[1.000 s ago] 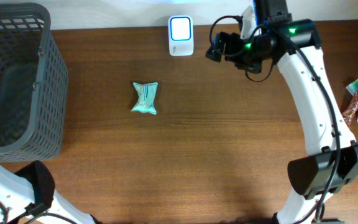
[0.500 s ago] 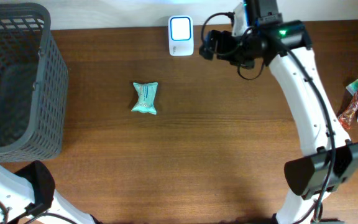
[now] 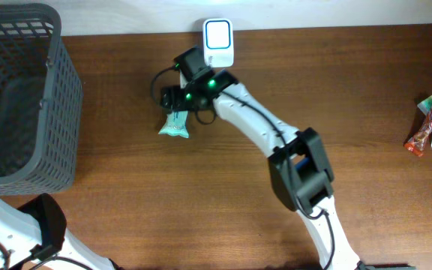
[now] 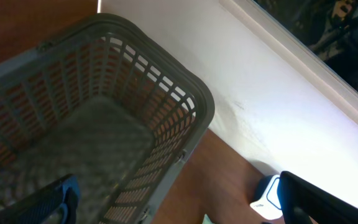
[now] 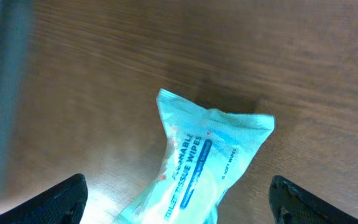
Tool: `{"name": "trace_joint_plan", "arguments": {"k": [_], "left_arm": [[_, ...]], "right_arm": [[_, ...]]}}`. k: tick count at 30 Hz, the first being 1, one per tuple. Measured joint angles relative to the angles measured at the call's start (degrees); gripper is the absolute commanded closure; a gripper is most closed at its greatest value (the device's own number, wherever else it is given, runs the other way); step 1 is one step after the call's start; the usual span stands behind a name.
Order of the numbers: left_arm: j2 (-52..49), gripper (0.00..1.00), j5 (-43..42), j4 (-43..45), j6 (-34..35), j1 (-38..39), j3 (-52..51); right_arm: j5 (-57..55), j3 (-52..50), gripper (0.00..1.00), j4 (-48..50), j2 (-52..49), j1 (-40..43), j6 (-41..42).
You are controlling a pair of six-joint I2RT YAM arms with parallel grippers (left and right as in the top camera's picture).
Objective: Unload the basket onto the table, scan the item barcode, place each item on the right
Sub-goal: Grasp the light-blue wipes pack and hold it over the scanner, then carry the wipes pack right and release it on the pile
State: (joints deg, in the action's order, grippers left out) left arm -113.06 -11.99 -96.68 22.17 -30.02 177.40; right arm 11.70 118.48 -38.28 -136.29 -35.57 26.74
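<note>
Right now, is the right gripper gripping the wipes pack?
No, the right gripper stands open, its fingers either side of the wipes pack, not touching it.

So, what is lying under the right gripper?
A teal wipes packet lies flat on the wooden table, below the right gripper and between its open fingers. From overhead the gripper covers the packet's upper end. Its underside cannot be seen.

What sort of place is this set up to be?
Probably a mock shop checkout: a white scanner, a grey basket and a wipes packet on a wooden table.
</note>
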Motion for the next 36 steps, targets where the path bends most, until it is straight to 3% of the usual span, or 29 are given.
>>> {"name": "trace_joint_plan", "arguments": {"k": [1,5,13,15,20,22,24,30,36], "left_arm": [[0.0,0.01,0.0,0.0,0.0,0.0,0.0],[0.0,0.01,0.0,0.0,0.0,0.0,0.0],[0.0,0.01,0.0,0.0,0.0,0.0,0.0],[0.0,0.01,0.0,0.0,0.0,0.0,0.0],[0.0,0.01,0.0,0.0,0.0,0.0,0.0],[0.0,0.01,0.0,0.0,0.0,0.0,0.0],[0.0,0.01,0.0,0.0,0.0,0.0,0.0],[0.0,0.01,0.0,0.0,0.0,0.0,0.0],[0.0,0.01,0.0,0.0,0.0,0.0,0.0]], "right_arm": [[-2.3,0.0,0.13,0.0,-1.0,-1.3,0.4],[-10.3,0.0,0.36,-0.4,-2.6,-5.5,3.1],[-18.2,0.0,0.37,-4.0,-4.3,-6.2,6.3],[-18.3,0.0,0.62,-3.9,-5.9,-6.2,6.3],[-18.3,0.0,0.8,-4.5,-5.9,-6.1,6.4],[-18.3,0.0,0.81,-5.4,-5.5,-6.1,6.7],[-18.3,0.0,0.96,-7.8,-4.5,-6.0,6.7],[-20.2,2.8,0.96,-15.3,2.8,-4.3,6.7],[-21.4,3.6,0.96,-22.0,7.7,4.7,6.7]]}}
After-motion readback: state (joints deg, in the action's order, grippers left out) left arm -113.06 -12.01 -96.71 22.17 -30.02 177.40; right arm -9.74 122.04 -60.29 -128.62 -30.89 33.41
